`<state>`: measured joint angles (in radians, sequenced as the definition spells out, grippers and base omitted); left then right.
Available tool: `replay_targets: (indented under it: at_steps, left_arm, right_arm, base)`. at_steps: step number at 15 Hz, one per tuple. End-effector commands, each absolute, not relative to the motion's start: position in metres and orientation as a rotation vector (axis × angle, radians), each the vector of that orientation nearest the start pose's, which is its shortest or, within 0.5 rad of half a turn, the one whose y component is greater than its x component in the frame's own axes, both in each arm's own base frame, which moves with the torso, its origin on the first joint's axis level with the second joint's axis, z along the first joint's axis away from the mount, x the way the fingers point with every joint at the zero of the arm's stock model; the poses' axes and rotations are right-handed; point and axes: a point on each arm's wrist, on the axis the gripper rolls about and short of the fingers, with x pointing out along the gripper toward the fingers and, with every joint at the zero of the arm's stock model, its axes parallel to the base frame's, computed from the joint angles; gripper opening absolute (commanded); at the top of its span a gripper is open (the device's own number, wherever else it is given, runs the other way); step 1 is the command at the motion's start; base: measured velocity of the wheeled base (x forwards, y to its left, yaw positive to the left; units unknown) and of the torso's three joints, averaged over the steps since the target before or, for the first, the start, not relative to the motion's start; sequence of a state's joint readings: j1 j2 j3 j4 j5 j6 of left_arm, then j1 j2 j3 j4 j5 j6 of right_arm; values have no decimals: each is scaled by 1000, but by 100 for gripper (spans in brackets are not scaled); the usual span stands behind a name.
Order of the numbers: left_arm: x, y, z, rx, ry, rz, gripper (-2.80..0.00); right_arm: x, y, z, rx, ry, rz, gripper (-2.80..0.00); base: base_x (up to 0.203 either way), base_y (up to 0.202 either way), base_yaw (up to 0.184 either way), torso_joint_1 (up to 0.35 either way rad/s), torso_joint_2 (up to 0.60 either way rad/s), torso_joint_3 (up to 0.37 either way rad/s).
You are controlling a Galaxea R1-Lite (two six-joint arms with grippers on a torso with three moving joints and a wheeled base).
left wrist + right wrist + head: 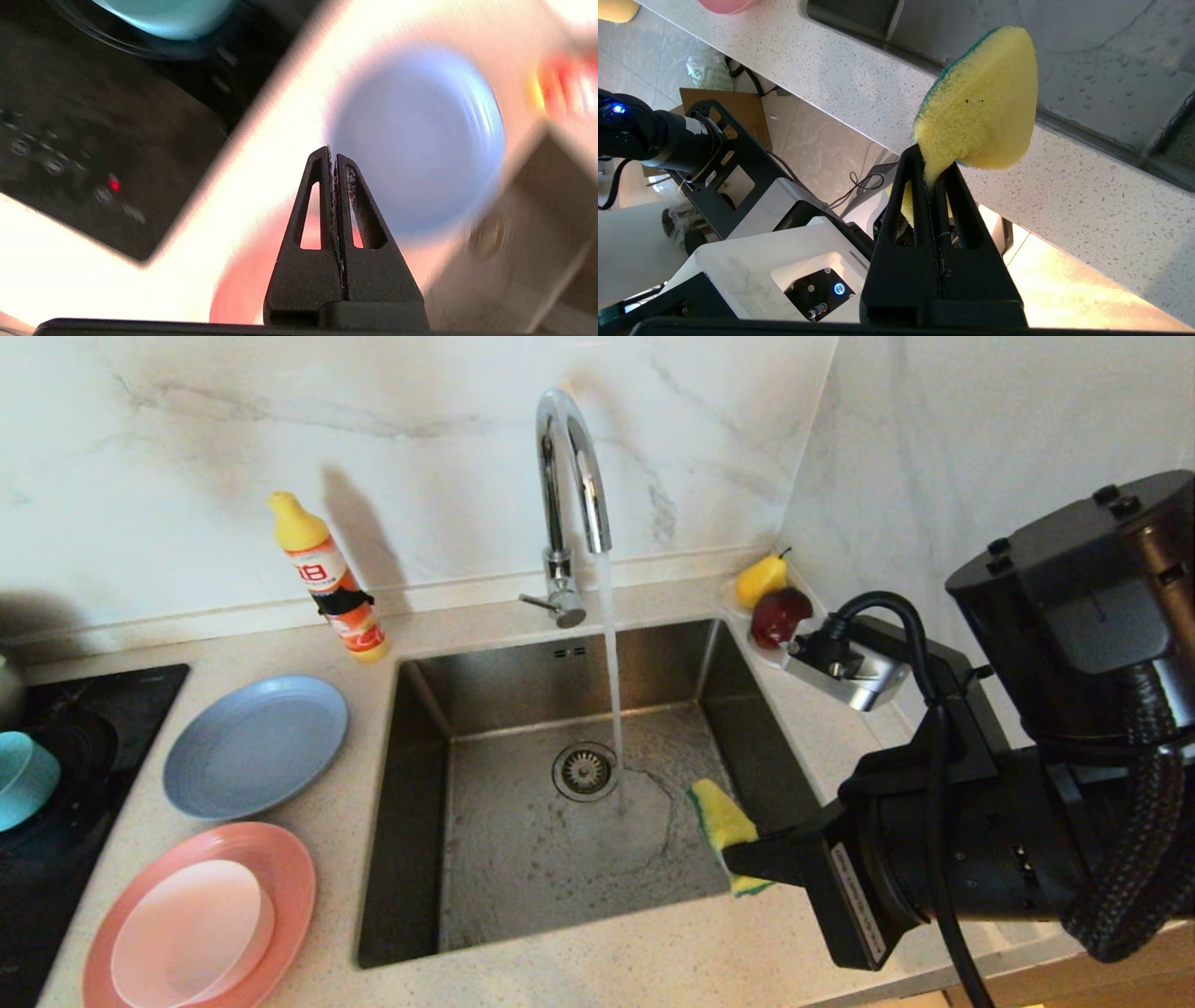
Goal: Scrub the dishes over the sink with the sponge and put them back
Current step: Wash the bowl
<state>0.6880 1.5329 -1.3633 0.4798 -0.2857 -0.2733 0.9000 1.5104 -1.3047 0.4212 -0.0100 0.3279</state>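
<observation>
My right gripper (931,175) is clamped on the narrow tail of the sponge (983,100), yellow face toward my wrist camera, green scouring edge behind. In the head view I hold the sponge (724,823) over the right side of the sink (439,747), near the front rim. Water runs from the chrome tap (567,476) and lands beside the drain strainer (585,771).

My left gripper (332,161) has its fingers pressed together with nothing between them, above the counter (261,154) with the grey-blue plate (420,135) below and beyond its tips.

The grey-blue plate (256,745) lies left of the sink. Nearer me, the pale pink-white bowl (191,933) sits in the salmon-pink plate (285,868). The teal bowl (23,779) rests on the black hob (93,709).

The orange detergent bottle (331,583) shows a large red "18"; its smaller print is unreadable.
</observation>
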Motion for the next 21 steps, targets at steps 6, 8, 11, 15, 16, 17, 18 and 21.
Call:
replay_targets:
  at_steps: [6,8,11,15,16,17,18,21]
  left_arm:
    - [180,78,250,-353,785,171,0]
    - [182,75,232,-320,858,139,0]
    - [189,79,216,-324,930,159,0]
    - [205,87,188,-351,1051,184,0]
    - [208,88,181,-361,1069,184,0]
    - [210,89,175,-368,1077,183,0]
    - [212,90,170,-371,1084,183,0]
    - [220,94,158,-368,1076,188,0]
  right_arm:
    - [156,196,277,12,714,747,-280]
    - [158,196,276,13,718,742,-280]
    - [159,197,274,11,725,740,-280]
    - [160,198,271,5,735,736,-280]
    - [160,198,271,5,735,735,-280]
    - [160,198,271,6,734,736,-280]
    - [160,197,271,5,735,734,-280]
    - [160,197,270,3,739,731,-280]
  base:
    - [0,0,0,0,0,0]
    - [0,0,0,0,0,0]
    - [0,0,0,0,0,0]
    - [0,0,0,0,0,0]
    - [0,0,0,0,0,0]
    - [0,0,0,0,0,0]
    - [0,0,0,0,0,0]
    - [0,0,0,0,0,0]
